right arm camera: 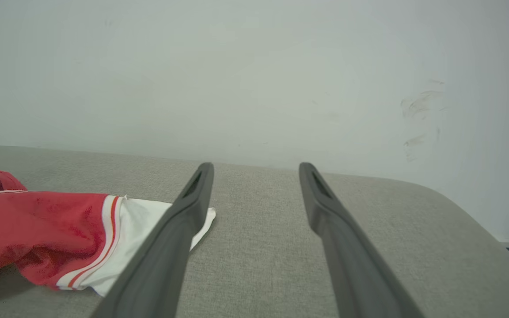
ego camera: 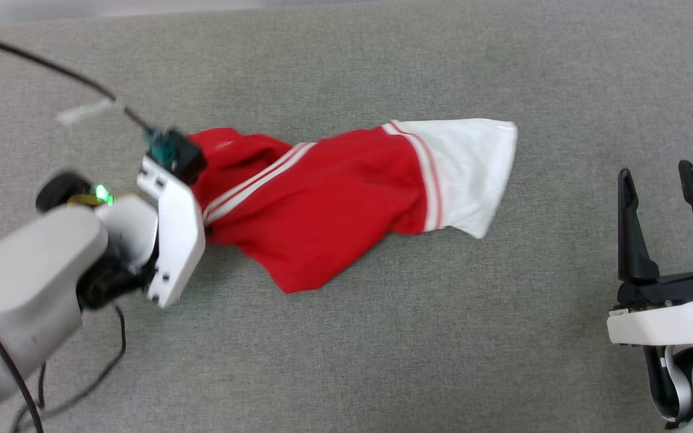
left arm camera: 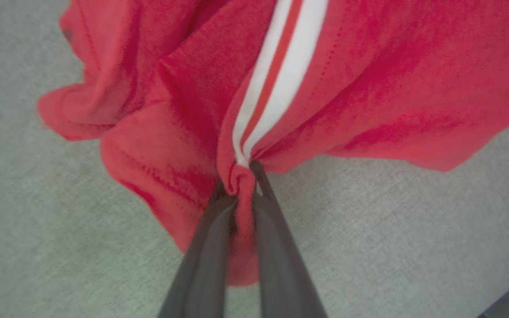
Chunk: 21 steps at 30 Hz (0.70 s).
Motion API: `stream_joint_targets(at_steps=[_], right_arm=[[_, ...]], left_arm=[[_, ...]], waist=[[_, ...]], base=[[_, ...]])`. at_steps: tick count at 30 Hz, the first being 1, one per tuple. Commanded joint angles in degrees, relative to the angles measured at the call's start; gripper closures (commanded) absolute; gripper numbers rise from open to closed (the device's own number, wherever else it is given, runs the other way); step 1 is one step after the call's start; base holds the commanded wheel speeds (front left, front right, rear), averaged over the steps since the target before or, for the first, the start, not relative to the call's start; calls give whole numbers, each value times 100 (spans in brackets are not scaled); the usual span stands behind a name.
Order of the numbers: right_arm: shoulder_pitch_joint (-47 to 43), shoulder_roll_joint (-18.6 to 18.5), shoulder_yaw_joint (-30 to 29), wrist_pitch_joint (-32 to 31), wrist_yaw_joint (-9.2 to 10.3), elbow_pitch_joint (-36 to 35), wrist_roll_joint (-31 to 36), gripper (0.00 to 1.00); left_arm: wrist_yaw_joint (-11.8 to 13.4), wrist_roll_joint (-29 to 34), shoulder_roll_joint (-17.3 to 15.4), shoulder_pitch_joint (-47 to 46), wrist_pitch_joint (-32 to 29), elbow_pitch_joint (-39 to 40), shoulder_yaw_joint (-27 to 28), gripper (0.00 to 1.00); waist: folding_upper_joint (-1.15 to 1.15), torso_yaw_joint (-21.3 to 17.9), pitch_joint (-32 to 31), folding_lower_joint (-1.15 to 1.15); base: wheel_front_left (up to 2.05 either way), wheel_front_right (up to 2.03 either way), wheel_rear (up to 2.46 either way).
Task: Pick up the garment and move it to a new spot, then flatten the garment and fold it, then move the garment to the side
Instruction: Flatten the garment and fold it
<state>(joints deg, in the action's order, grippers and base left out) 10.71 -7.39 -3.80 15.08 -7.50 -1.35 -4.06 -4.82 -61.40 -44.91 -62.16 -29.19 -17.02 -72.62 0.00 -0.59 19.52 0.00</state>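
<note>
On the grey cloth surface point(ego camera: 382, 337) lay one shirt point(ego camera: 334, 198), red and crumpled, stretched out in a long heap from the robot's left toward the middle of the head view. One white sleeve point(ego camera: 467, 168) showed at its far right end, spread flat, with a band of red and white stripes point(ego camera: 431, 180) where it joined the red cloth; a second striped band point(ego camera: 256, 174) ran slantwise nearer the left end. Two claws were in sight. The left claw point(left arm camera: 242, 185) was at the shirt's left end, its two dark fingers point(left arm camera: 276, 247) pressed together on a bunched fold of red cloth just below the end of a white stripe, so it was clamped on the shirt. The right claw point(ego camera: 655, 171) stood well apart from the shirt, at the lower right, its two fingers point(right arm camera: 338, 229) spread wide with nothing between them. One thin black cable point(ego camera: 33, 57) crossed the upper left corner. A pale wall point(right arm camera: 254, 66) rose behind the surface in the right wrist view.
</note>
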Motion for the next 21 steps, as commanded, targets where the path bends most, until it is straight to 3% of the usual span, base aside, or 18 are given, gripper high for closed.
stream_joint_targets(at_steps=[1, 6, 7, 8, 9, 14, 21], right_arm=[[-52, -11, 10, 12, 2, 42, -13, 0], [-108, -25, -37, 13, 2, 124, -25, 0], [-129, -19, -62, 13, 2, 138, -26, 0], [-151, -9, -85, 13, 2, 151, -28, 0], [-176, 0, -105, 13, 2, 163, -27, 0], [-302, 70, -155, 13, 2, 150, -35, 0], [-232, 116, -128, 13, 2, 79, -45, 0]], left_arm=[[25, -133, 20, 280, 51, -162, -16, 100], [-28, -320, 158, 644, 255, -512, -8, 100], [-38, -325, 174, 622, 314, -543, 20, 88], [-50, -280, 177, 574, 397, -554, 48, 16], [-46, -283, 174, 525, 457, -565, 88, 0], [-62, -306, 52, 210, 573, -221, 299, 0], [104, -335, -249, -480, 223, 633, 635, 0]], waist=[[0, -33, 20, 0], [0, -44, -43, 0], [0, -27, -79, 0], [0, -10, -119, 0], [0, 8, -161, 0], [0, 80, -333, 0], [0, 61, -273, 0]], base=[[0, 0, 0], [0, 0, 0], [0, 0, 0], [0, 0, 0], [0, 0, 0], [0, 0, 0], [0, 0, 0]])
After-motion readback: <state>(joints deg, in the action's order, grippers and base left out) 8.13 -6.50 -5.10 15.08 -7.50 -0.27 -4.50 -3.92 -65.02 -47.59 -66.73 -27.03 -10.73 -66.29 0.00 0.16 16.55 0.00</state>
